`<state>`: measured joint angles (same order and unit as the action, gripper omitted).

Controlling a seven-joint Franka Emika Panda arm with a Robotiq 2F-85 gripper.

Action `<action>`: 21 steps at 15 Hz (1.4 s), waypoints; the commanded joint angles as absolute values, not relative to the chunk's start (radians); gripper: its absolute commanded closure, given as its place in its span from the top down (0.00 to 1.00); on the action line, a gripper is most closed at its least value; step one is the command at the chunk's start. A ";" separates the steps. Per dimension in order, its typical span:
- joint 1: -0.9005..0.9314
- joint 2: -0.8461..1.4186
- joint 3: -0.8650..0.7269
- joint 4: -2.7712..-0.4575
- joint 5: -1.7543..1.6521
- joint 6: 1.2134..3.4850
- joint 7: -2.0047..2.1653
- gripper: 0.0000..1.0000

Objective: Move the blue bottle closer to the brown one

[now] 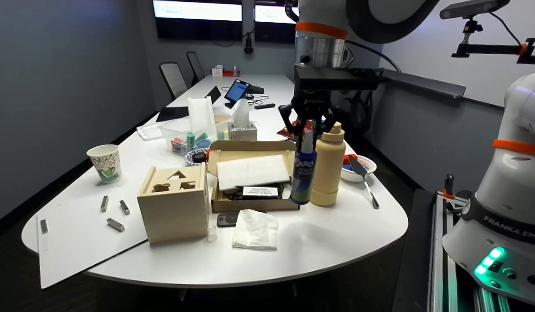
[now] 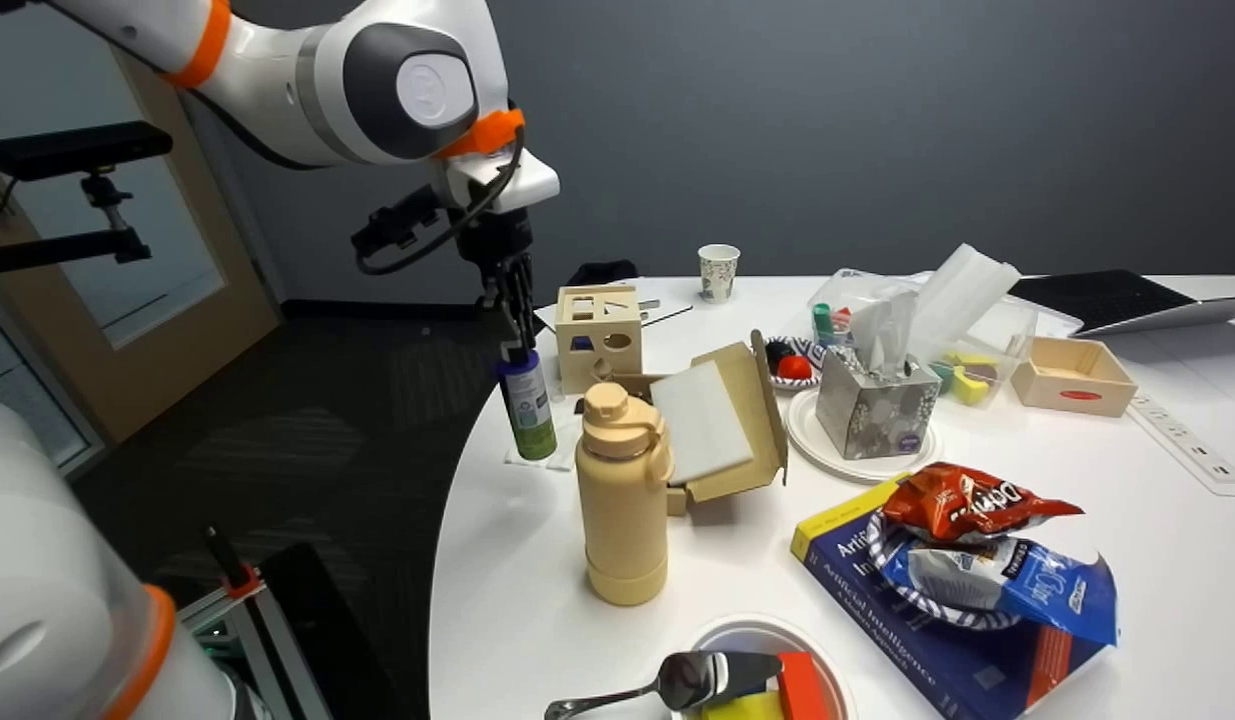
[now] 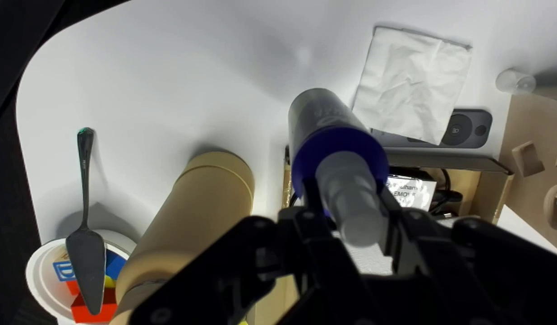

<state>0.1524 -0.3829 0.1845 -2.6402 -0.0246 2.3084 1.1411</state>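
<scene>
The blue bottle has a light grey cap and a green lower part. It hangs slightly tilted above the table in both exterior views. My gripper is shut on its cap, with one finger on each side in the wrist view. The blue bottle also shows in the wrist view, its base pointing away from the camera. The brown bottle is tall, tan and stands upright on the table. In the wrist view the brown bottle is left of the blue one, with a gap between them.
An open cardboard box lies beside the bottles. A wooden shape box, a napkin and a dark remote are near it. A white bowl with a cake server stands beyond the brown bottle. The table edge curves close by.
</scene>
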 commanded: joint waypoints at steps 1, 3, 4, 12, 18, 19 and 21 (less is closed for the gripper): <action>0.124 -0.439 0.172 -2.718 -0.011 2.365 1.034 0.08; 0.120 -0.428 0.164 -2.738 0.007 2.386 0.979 0.08; 0.118 -0.419 0.157 -2.747 0.019 2.405 0.950 0.08; 0.114 -0.340 0.162 -2.752 0.097 2.446 0.794 0.08; 0.102 -0.272 0.172 -2.752 0.076 2.448 0.782 0.08; 0.099 -0.262 0.171 -2.752 0.072 2.449 0.777 0.08; 0.100 -0.247 0.169 -2.752 0.076 2.455 0.771 0.08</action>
<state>0.1127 -0.2630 0.1628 -2.7529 0.0692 2.4339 0.7973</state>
